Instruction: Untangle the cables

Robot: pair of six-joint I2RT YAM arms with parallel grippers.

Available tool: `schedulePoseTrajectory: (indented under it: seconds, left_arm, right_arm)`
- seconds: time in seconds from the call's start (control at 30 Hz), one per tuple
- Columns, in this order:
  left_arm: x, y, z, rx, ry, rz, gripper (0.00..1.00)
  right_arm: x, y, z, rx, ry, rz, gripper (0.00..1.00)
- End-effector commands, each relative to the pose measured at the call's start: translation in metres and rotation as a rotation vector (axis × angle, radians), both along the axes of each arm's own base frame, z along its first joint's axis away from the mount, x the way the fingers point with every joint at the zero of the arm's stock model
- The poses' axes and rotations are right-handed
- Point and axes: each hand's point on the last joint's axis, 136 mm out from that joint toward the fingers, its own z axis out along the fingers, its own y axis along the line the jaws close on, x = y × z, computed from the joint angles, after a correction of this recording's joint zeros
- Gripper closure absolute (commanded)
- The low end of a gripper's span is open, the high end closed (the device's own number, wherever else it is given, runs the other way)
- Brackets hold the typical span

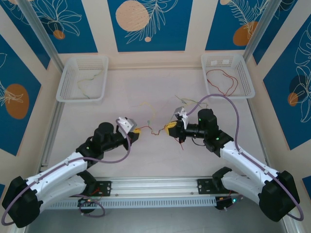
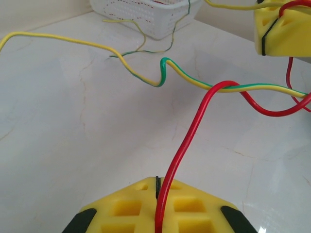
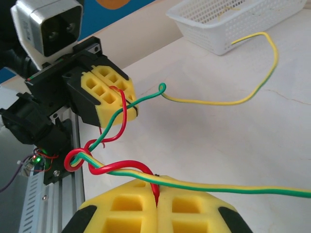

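Red cable [image 2: 194,126] twisted round the green-yellow cable [image 2: 164,68] in the air between the grippers.
The red cable is clamped by the left end effector [image 2: 156,194] and the right end effector [image 3: 156,194]; slack should be given before unwinding, since tension would likely tighten the twist.

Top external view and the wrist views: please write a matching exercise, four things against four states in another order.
1 left basket
2 right basket
3 red cable
4 yellow-green cable

A wound round the red cable
B holds a red wire
C pinched in the jaws of left gripper and right gripper
D holds pale wire, none red

Pairs: 1-D, 2-B, 3-C, 4-A
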Motion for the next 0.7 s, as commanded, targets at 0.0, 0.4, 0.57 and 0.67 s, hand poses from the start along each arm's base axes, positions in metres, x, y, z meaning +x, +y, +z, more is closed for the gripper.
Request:
schedulePoseTrajectory:
  seconds: [0.0, 0.4, 0.57, 0.67]
  left_arm:
    - [0.009, 0.006, 0.010, 0.001, -0.050, 0.059, 1.00]
    - [0.017, 0.018, 0.011, 0.020, -0.065, 0.140, 1.00]
    - [0.018, 0.020, 0.012, 0.048, -0.083, 0.138, 1.00]
    - [0.016, 0.022, 0.015, 0.059, -0.097, 0.137, 1.00]
  right_arm:
    - [0.008, -0.008, 0.003, -0.008, -0.014, -0.072, 0.57]
    - [-0.001, -0.025, 0.017, -0.080, -0.221, -0.213, 0.21]
    - [0.001, 0.000, -0.009, -0.260, -0.535, -0.143, 0.29]
    - [0.009, 0.008, 0.000, -0.256, -0.696, -0.174, 0.33]
